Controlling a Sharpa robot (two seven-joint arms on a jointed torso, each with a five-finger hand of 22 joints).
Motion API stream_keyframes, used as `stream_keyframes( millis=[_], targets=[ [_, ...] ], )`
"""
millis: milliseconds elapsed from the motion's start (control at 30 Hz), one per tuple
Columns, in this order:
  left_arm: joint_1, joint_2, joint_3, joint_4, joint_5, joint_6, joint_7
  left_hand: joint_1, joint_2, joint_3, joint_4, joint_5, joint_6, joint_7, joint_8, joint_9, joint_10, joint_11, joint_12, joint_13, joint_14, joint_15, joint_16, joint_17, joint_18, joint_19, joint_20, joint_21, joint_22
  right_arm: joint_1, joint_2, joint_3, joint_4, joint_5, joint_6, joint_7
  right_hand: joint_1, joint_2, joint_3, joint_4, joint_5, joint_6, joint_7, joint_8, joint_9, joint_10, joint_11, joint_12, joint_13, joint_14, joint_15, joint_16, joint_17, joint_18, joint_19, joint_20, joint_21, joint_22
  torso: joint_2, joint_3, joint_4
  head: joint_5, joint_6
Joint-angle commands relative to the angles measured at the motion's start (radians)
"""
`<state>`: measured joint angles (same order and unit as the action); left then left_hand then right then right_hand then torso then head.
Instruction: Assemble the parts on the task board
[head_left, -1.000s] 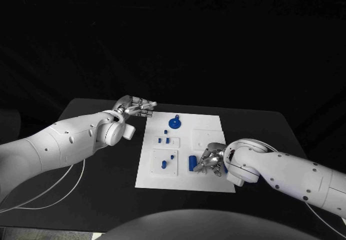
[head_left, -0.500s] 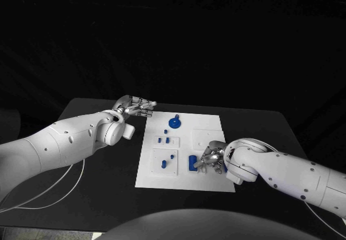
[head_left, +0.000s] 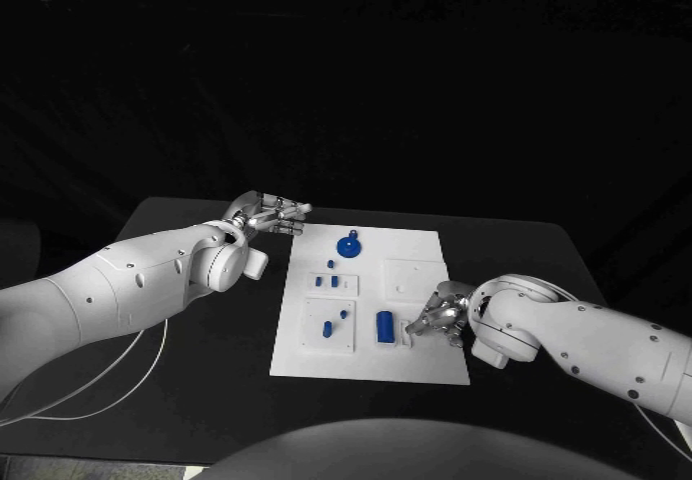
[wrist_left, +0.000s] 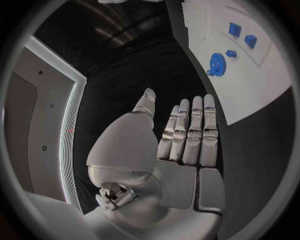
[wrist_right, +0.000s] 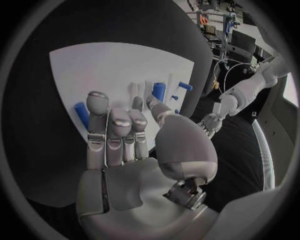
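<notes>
The white task board (head_left: 418, 360) lies mid-table. A blue round part (head_left: 349, 244) sits at its far end, also seen in the left wrist view (wrist_left: 216, 64). Small blue pieces (head_left: 329, 282) stand below it. A blue cylinder (head_left: 385, 327) lies just left of my right hand (head_left: 437, 318), which hovers over the board's right side with nothing in it. In the right wrist view my right hand (wrist_right: 125, 135) has curled fingers, with one blue cylinder (wrist_right: 159, 91) beyond them and another (wrist_right: 81, 114) beside them. My left hand (head_left: 271, 213) is flat and empty off the board's far left corner.
Two more small blue pieces (head_left: 335, 321) lie in the square recess at the board's near left. The black table (head_left: 202, 330) has free room on both sides of the board. My left forearm (head_left: 159, 275) lies along the table's left side.
My right hand has drawn back to the right, away from the blue cylinder, which now lies uncovered. The left hand has not moved.
</notes>
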<state>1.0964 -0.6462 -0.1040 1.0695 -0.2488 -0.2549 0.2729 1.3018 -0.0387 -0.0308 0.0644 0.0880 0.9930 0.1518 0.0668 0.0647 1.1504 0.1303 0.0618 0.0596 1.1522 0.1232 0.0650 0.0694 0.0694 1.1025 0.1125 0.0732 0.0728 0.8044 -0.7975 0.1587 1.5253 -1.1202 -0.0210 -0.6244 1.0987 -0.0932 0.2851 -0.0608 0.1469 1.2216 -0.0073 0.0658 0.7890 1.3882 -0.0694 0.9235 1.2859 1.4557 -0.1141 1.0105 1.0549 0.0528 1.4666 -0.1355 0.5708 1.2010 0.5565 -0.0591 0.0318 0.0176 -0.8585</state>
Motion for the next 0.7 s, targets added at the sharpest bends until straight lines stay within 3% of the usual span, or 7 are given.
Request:
stream_keyframes(
  millis=[33, 133, 200, 233, 300, 500, 700],
  targets=[
    [0.0, 0.001, 0.001, 0.003, 0.006, 0.011, 0.007, -0.007, 0.0, 0.0, 0.002, -0.001, -0.001, 0.001, -0.001, 0.002, -0.005, -0.001, -0.002, 0.001, 0.0, 0.001, -0.004, 0.001, 0.009, -0.002, 0.0, -0.002, 0.0, 0.01, -0.021, 0.009, -0.01, 0.004, 0.051, 0.02, 0.007, -0.012, 0.003, 0.024, -0.025, -0.013, 0.011, -0.003, -0.103, -0.003, 0.007, -0.001, 0.001, -0.001, 0.003, -0.004, 0.003, 0.004, 0.043, 0.002, -0.004, 0.003, -0.001, 0.0002, -0.0014, -0.006, 0.002],
    [0.0, 0.0, 0.001, 0.003, 0.006, 0.011, 0.008, -0.007, 0.0, 0.0, 0.002, -0.001, -0.001, 0.001, -0.001, 0.002, -0.005, -0.001, -0.002, 0.001, 0.0, 0.001, -0.004, 0.001, 0.009, -0.002, 0.0, -0.002, 0.0, 0.018, -0.04, 0.018, -0.032, -0.029, 0.072, 0.018, 0.017, -0.012, 0.006, 0.024, -0.024, -0.021, 0.02, -0.002, -0.165, -0.004, 0.011, 0.0, 0.0, -0.001, 0.006, -0.003, 0.005, 0.005, 0.044, 0.005, -0.002, 0.007, -0.001, 0.0002, -0.001, -0.008, 0.004],
    [0.0, 0.0, 0.001, 0.004, 0.006, 0.01, 0.009, -0.007, 0.0, 0.0, 0.002, -0.001, -0.001, 0.001, -0.001, 0.002, -0.005, -0.001, -0.002, 0.001, 0.0, 0.001, -0.004, 0.001, 0.009, -0.002, 0.0, -0.002, 0.0, 0.021, -0.051, 0.022, -0.046, -0.077, 0.091, 0.015, 0.028, -0.01, 0.011, 0.004, 0.058, -0.012, 0.013, -0.002, -0.188, -0.003, 0.009, 0.002, 0.001, 0.0, 0.005, 0.001, 0.009, 0.005, 0.045, 0.005, 0.003, 0.011, -0.001, 0.0008, -0.0004, -0.01, 0.004],
    [0.0, -0.001, 0.001, 0.004, 0.006, 0.01, 0.009, -0.007, 0.0, 0.0, 0.002, -0.001, -0.001, 0.001, -0.001, 0.002, -0.005, -0.001, -0.002, 0.001, 0.0, 0.001, -0.004, 0.001, 0.009, -0.002, 0.0, -0.002, 0.0, 0.022, -0.056, 0.024, -0.051, -0.104, 0.099, 0.014, 0.027, -0.006, 0.014, -0.007, 0.058, -0.01, 0.015, -0.003, -0.193, -0.002, 0.007, 0.005, 0.002, 0.001, 0.005, 0.003, 0.011, 0.004, 0.044, 0.004, 0.005, 0.013, 0.0, 0.0012, -0.0003, -0.013, 0.005],
    [0.0, -0.003, 0.001, 0.005, 0.006, 0.01, 0.009, -0.007, 0.0, 0.0, 0.002, -0.001, -0.001, 0.001, -0.001, 0.002, -0.005, -0.001, -0.002, 0.001, 0.0, 0.001, -0.004, 0.001, 0.009, -0.002, 0.0, -0.002, 0.0, 0.023, -0.064, 0.026, -0.057, -0.15, 0.112, 0.012, 0.022, -0.006, 0.025, -0.018, 0.032, -0.009, 0.015, -0.003, -0.204, -0.001, 0.007, 0.01, 0.005, 0.001, 0.006, 0.008, 0.016, 0.003, 0.045, 0.004, 0.012, 0.018, 0.001, 0.0018, -0.0012, -0.017, 0.007],
    [0.0, -0.005, 0.001, 0.006, 0.006, 0.009, 0.01, -0.006, 0.0, 0.0, 0.002, -0.001, 0.001, 0.0, -0.001, 0.002, -0.005, -0.002, -0.002, 0.002, 0.0, 0.0, -0.004, 0.001, 0.009, -0.001, 0.0, -0.002, 0.0, 0.025, -0.081, 0.028, -0.061, -0.217, 0.138, 0.0, 0.019, -0.031, 0.056, 0.016, -0.057, -0.01, 0.019, -0.002, -0.216, -0.001, 0.01, 0.014, 0.009, 0.001, 0.009, 0.013, 0.021, 0.004, 0.045, 0.007, 0.014, 0.023, 0.001, 0.0006, -0.0006, -0.029, 0.006],
    [0.0, -0.003, 0.001, 0.005, 0.006, 0.01, 0.009, -0.006, 0.0, 0.0, 0.002, -0.001, 0.001, 0.0, -0.001, 0.002, -0.005, -0.002, -0.002, 0.002, 0.0, 0.0, -0.004, 0.001, 0.009, -0.001, 0.0, -0.002, 0.0, 0.022, -0.083, 0.029, -0.065, -0.249, 0.164, -0.013, 0.02, -0.045, 0.06, 0.049, -0.09, -0.01, 0.021, -0.002, -0.213, -0.001, 0.012, 0.011, 0.008, 0.001, 0.01, 0.015, 0.023, 0.004, 0.045, 0.009, 0.015, 0.027, 0.001, 0.0, 0.0009, -0.032, 0.005]
  ],
)
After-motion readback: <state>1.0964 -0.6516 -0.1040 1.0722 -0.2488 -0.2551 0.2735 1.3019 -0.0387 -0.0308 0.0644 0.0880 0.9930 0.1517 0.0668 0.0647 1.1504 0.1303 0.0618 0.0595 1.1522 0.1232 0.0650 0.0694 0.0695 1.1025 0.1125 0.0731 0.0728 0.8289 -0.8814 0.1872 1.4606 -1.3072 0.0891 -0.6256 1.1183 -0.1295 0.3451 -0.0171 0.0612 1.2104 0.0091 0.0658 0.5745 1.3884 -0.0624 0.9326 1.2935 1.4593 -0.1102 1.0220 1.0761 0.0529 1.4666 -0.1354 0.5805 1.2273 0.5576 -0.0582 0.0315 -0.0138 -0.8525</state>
